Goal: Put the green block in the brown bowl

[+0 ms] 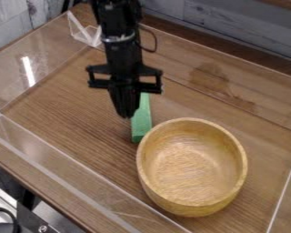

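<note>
While the arm [117, 41] reached down from the top, the tabletop [63, 118] took up most of the view, brown wood w/ a pale seam along the near side. Its near edge ran diag. down from the L side of the pic. to the bottom; far R corner was cut off by the frame. Widest rm. for moving: bare wood on the pic. L of the arm, plus a stretch beyond the bowl toward upper R.

Arm was black, upper part cut off at top, dark joints blending together, details hard to make out. Brown bowl [192, 168] sat upright at lower R, whole rim in view, near the table's near edge; outer wall visible below the rim.

Gripper [121, 112] pointed down at the block's pic.-L side, jaws shut, nothing visible in its hold; tips dark & blurry, so couldn't tell if it touched the block. Clear plastic item [83, 33] stood at upper L, partly behind the arm, outline unclear. Green block [141, 120] lay on the table, outside the bowl, just beside its upper-L rim; couldn't tell if they touched. Dark cable [7, 215] at bottom L, cut off by frame.
</note>
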`<act>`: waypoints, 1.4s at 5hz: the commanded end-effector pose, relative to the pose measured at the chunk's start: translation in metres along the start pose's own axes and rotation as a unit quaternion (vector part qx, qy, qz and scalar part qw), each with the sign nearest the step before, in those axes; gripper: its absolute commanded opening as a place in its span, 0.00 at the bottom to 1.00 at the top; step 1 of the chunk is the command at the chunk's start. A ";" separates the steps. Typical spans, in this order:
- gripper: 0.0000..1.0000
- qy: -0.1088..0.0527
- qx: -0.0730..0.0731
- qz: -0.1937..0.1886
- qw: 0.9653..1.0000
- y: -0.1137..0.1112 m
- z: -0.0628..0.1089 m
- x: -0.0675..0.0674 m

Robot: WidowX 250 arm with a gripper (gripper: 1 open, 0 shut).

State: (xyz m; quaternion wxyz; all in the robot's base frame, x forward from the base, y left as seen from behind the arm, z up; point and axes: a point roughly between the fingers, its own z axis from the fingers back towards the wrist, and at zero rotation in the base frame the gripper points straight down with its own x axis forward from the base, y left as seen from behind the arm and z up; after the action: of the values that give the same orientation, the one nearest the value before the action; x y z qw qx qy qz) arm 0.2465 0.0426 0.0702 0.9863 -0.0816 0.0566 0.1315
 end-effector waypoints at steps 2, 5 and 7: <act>0.00 -0.045 -0.004 -0.031 0.999 0.003 0.067 0.006; 1.00 -0.063 -0.012 -0.023 0.998 0.014 0.070 0.016; 1.00 -0.064 -0.011 -0.025 0.998 0.010 0.043 0.019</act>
State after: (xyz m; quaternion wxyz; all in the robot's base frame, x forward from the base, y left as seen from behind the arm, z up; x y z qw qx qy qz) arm 0.2616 0.0645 0.0990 0.9893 -0.0881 0.0082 0.1156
